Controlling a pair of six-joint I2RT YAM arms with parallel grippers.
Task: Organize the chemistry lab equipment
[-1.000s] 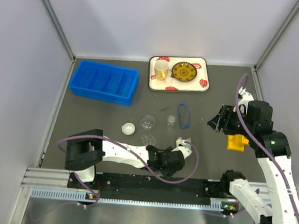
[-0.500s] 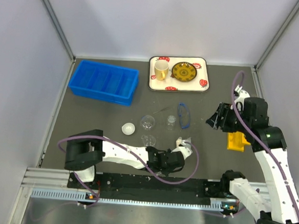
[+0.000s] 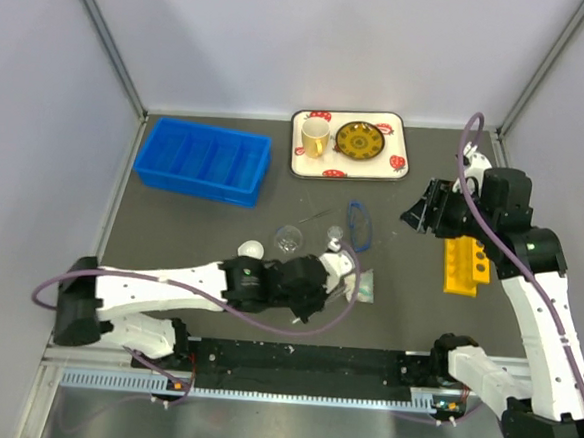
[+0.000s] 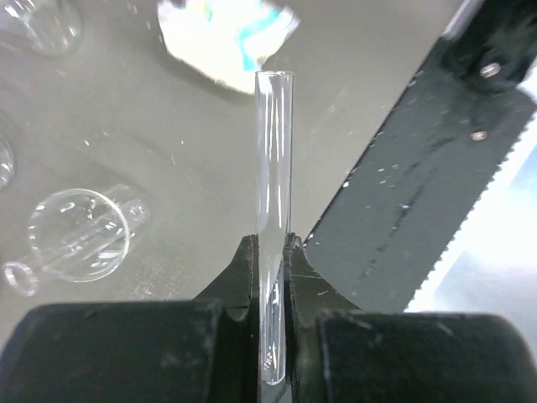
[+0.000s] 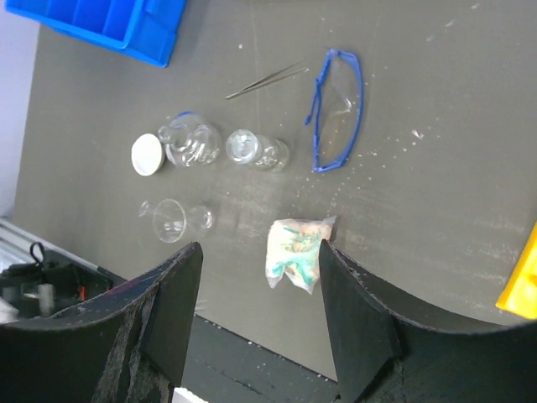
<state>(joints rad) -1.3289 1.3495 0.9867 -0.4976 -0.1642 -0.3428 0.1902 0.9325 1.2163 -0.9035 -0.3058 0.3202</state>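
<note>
My left gripper (image 3: 340, 266) is shut on a clear glass test tube (image 4: 273, 159), which sticks out forward from between the fingers above the mat, near a plastic packet (image 3: 365, 285). In the left wrist view the gripper (image 4: 271, 248) hangs over a round flask (image 4: 79, 234) lying on its side. My right gripper (image 3: 423, 214) is open and empty, raised left of the yellow test tube rack (image 3: 465, 266). In the right wrist view the right gripper (image 5: 256, 323) looks down on the packet (image 5: 297, 249).
A blue divided bin (image 3: 204, 160) stands at the back left. A tray (image 3: 398, 136) with a cup and plate is at the back centre. Blue safety glasses (image 3: 359, 226), tweezers (image 5: 264, 80), two small flasks (image 3: 288, 239) (image 3: 334, 240) and a white lid (image 3: 251, 248) lie mid-table.
My left arm has risen above the front middle of the mat, with the test tube in its gripper. My right gripper has shifted slightly back, uncovering the yellow rack.
</note>
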